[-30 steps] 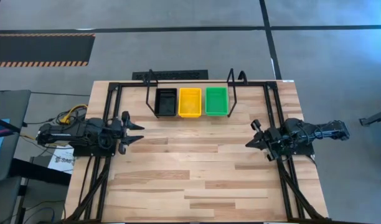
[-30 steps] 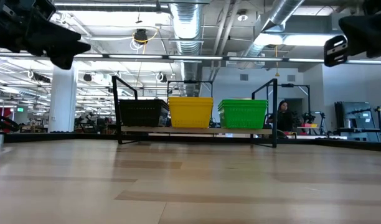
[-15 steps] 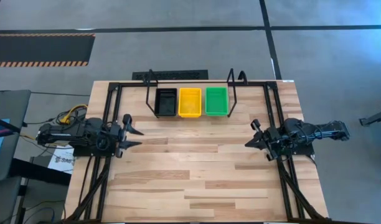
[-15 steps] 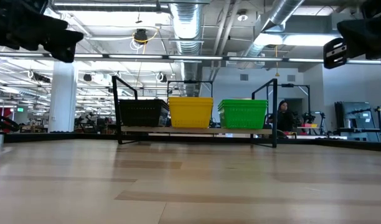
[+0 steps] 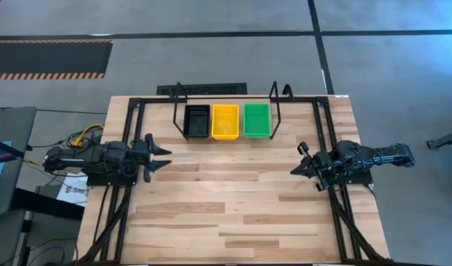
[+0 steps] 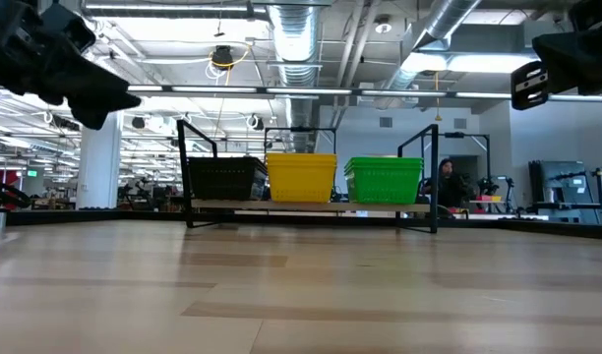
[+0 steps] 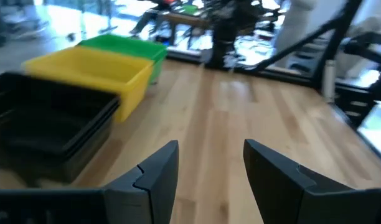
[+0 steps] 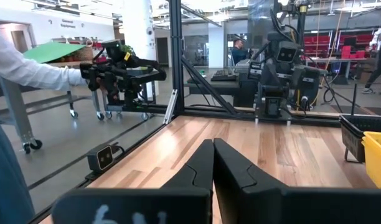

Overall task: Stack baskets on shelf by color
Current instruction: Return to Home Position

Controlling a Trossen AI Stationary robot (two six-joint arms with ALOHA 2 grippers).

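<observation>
From above, the shelf (image 5: 175,118) sits at the far edge of the counter (image 5: 233,207), its long axis running side to side. On it stand the black baskets (image 5: 197,122), yellow baskets (image 5: 225,121) and green baskets (image 5: 256,120) in one row, with a small gap between yellow and green. Your left pincer (image 5: 161,157) hangs over the counter's left side with its fingers apart. Your right pincer (image 5: 295,170) hangs over the right side. Both point inward across the counter, and the shelf lies off to one side of each, toward the far edge. The left is nearer the black end, the right nearer the green end. Neither touches anything.

At counter height, the black (image 6: 222,178), yellow (image 6: 301,177) and green (image 6: 384,180) baskets stand level on the shelf board (image 6: 311,206). Both arms are high at the upper corners, well clear of them. A person (image 6: 446,182) shows far behind.

Past your left wrist, the pincer (image 7: 210,149) is empty with its fingers spread. The black baskets (image 7: 47,124) are closest, then yellow (image 7: 91,65), then green (image 7: 125,45).

Past your right wrist, the pincer (image 8: 212,144) is closed on nothing. A black basket and a yellow corner (image 8: 377,152) show at the edge, and a sleeve (image 8: 28,65) reaches in beyond the counter.

Sorting looks done, so I judge that you need only draw each arm back, away from the shelf's long side.
</observation>
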